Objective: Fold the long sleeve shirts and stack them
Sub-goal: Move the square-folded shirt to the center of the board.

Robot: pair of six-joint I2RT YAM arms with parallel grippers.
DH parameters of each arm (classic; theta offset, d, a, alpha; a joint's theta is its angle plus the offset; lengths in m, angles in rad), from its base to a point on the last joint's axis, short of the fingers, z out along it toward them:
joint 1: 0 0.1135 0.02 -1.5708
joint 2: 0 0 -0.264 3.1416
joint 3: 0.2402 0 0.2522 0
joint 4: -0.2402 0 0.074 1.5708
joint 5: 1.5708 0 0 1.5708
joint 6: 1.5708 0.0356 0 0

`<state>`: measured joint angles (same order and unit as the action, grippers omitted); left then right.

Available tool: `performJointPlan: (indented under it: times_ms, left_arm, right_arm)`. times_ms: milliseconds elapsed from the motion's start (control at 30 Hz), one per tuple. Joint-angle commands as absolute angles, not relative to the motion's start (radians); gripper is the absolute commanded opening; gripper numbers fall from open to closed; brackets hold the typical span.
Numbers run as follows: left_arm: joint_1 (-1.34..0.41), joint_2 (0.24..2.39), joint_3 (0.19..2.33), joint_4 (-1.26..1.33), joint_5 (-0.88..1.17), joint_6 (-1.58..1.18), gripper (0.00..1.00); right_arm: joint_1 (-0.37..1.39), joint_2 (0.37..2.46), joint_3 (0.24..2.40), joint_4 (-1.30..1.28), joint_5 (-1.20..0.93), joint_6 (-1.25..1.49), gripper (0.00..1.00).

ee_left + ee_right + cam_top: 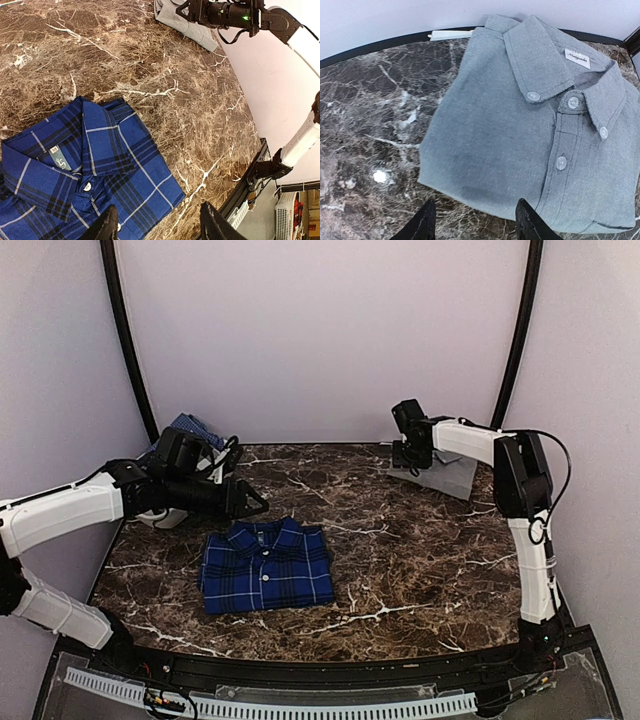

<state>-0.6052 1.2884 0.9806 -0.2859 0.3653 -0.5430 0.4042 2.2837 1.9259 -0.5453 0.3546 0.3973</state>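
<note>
**Two folded shirts, well apart, with an arm over each**

Both shirts look folded to me, so what's left is the stacking, and that depends on the gap between them. The grey shirt (445,478) sits at the far right of the table (420,570), close to the back edge. The plaid shirt (265,565) lies flat near the middle, collar toward the back wall. A broad stretch of bare marble separates the two.

The right fingers (410,462) hang over the grey shirt's left side, spread apart with nothing between them. Seen from that wrist, the shirt lies ahead of them and off to the right. Its folded lower edge passes right at the fingertips, one tip over the cloth edge and the other over bare table. The line of buttons runs away from the fingers up to the collar. The right arm is by far the nearer one to this shirt.

The left fingers (254,502) hover above the plaid shirt's far edge near the collar, also apart and empty. The shirt lies beneath them, toward the near side.

I'd guess one shirt has to travel across to the other. The danger would be a pinch on a single layer, which would pull the fold open.

Behind the left arm, in the back-left corner, there's a bundle of blue cloth (195,428); I can't tell what it is.
</note>
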Motion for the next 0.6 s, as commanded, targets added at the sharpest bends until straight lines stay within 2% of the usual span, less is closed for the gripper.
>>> performJointPlan:
  times_ms: [0, 300, 567]
  left_arm:
    - [-0.609, 1.239, 0.952, -0.28, 0.392, -0.531, 0.54]
    - [-0.609, 1.251, 0.935, -0.256, 0.412, -0.53, 0.54]
    - [-0.609, 1.296, 0.927, -0.218, 0.446, -0.54, 0.53]
  right_arm:
    - [0.344, 2.329, 1.977, -0.589, 0.353, 0.376, 0.52]
    - [0.267, 2.328, 1.84, -0.552, 0.183, 0.388, 0.51]
    - [0.288, 2.137, 1.453, -0.423, 0.09, 0.413, 0.51]
